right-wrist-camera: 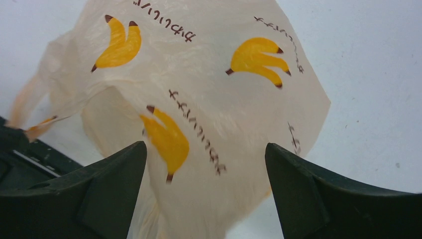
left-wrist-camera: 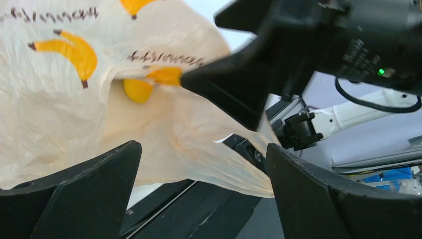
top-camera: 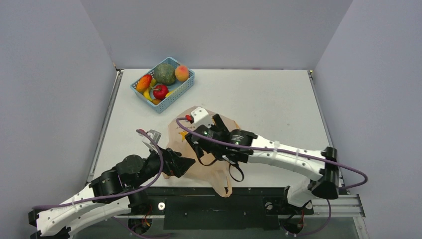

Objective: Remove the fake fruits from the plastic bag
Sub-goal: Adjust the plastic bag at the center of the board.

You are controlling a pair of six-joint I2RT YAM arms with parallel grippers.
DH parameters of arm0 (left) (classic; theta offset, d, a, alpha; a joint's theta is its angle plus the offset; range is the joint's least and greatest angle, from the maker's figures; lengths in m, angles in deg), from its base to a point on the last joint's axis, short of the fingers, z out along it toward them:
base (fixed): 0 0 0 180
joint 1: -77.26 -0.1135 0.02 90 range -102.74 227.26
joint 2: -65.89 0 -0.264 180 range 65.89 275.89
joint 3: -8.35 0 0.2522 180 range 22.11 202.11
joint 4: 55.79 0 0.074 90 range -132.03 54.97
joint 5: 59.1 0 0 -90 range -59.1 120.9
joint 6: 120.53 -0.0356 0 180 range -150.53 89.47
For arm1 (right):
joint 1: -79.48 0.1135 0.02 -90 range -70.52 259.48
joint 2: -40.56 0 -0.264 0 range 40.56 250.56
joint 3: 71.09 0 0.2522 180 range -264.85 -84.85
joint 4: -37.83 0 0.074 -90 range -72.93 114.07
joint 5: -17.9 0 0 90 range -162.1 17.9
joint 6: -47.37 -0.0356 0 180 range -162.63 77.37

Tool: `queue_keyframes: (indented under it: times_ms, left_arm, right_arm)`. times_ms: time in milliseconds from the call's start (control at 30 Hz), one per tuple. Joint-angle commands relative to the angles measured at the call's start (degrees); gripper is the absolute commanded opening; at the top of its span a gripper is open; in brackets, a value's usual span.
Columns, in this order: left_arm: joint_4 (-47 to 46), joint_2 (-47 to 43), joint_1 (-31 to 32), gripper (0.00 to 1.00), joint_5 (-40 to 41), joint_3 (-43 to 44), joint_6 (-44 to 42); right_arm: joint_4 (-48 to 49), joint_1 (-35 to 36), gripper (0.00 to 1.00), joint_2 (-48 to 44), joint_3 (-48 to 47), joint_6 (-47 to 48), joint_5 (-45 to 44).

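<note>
Pinching one layer of bag near its mouth looks best; lift slowly so contents roll out. Right gripper hangs over bag, jaws wide, holding nothing. Left gripper low at bag's left side, likewise wide, empty. Bag lies by near edge of table, middle. Fruits sit in basket, far left corner; any inside bag hidden.

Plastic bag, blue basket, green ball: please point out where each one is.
plastic bag point(right-wrist-camera: 214, 114), right wrist view, middle of its printed side.
blue basket point(top-camera: 177, 94), top view, its near right wall.
green ball point(top-camera: 164, 73), top view, centre of the ball.
</note>
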Motion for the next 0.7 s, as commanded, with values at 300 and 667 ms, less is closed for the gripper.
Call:
queue_keyframes:
  times_ms: [300, 667]
  left_arm:
    - [1.36, 0.49, 0.26, 0.97, -1.16, 7.1, -0.43]
    - [-2.79, 3.17, 0.27, 0.97, -6.1, 3.25, -0.04]
  right_arm:
    - [-7.47, 9.57, 0.86, -9.74, 9.8, -27.89, -16.86]
    - [0.54, 18.26, 0.86, -11.46, 15.87, -26.74, -14.47]
